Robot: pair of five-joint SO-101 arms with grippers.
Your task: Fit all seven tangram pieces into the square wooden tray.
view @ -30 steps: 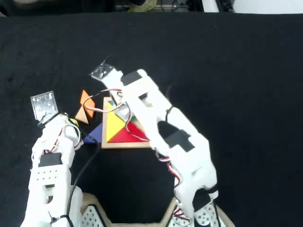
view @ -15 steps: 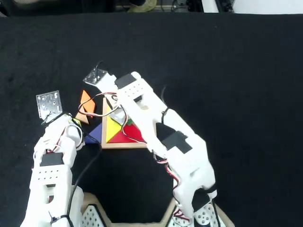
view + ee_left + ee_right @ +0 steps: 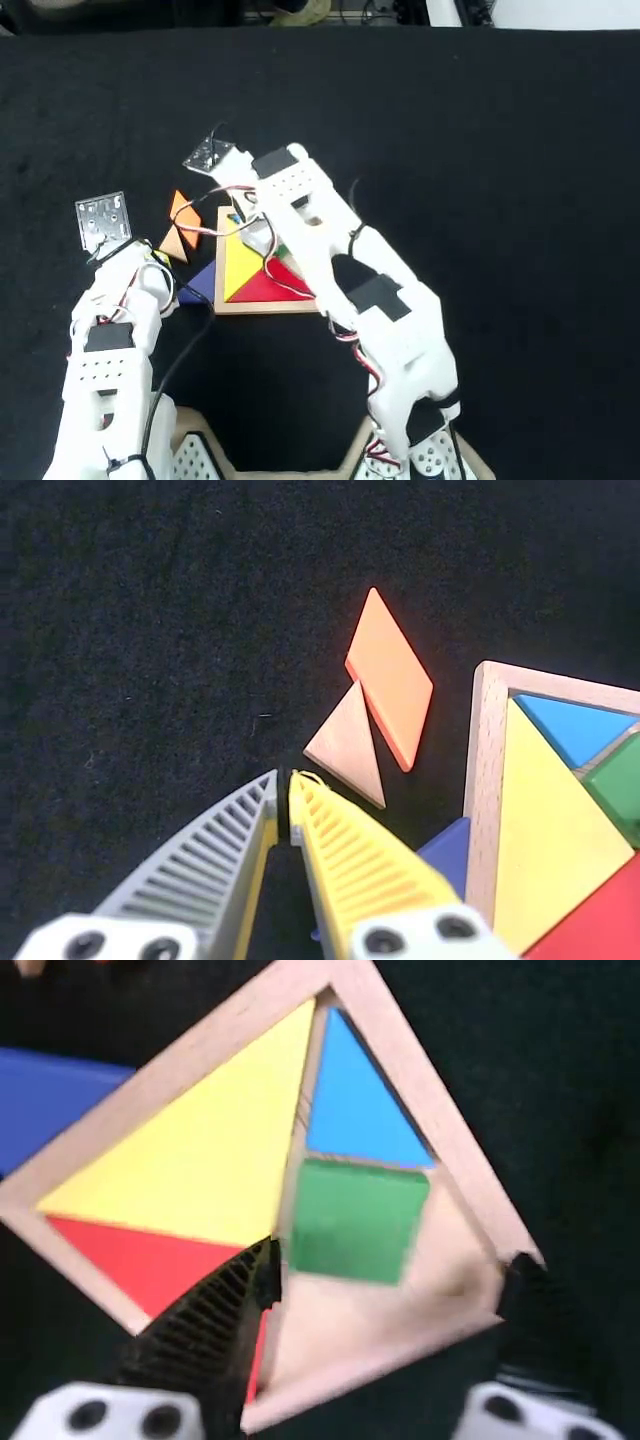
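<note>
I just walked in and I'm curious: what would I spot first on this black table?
The square wooden tray jumps out first, with a big yellow triangle and a green square inside it and the open right tool hanging over its unfilled part. Beside the tray, on the black cloth, an orange piece lies right against a pale triangle, and the shut left tool points at them.

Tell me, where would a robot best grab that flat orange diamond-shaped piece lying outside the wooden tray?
Probably from straight above, since the orange parallelogram piece lies flat on the black cloth. Pinch its two short ends: both look free, while one long side sits tight beside the pale wooden triangle, leaving no clear gap for a finger there.
</note>
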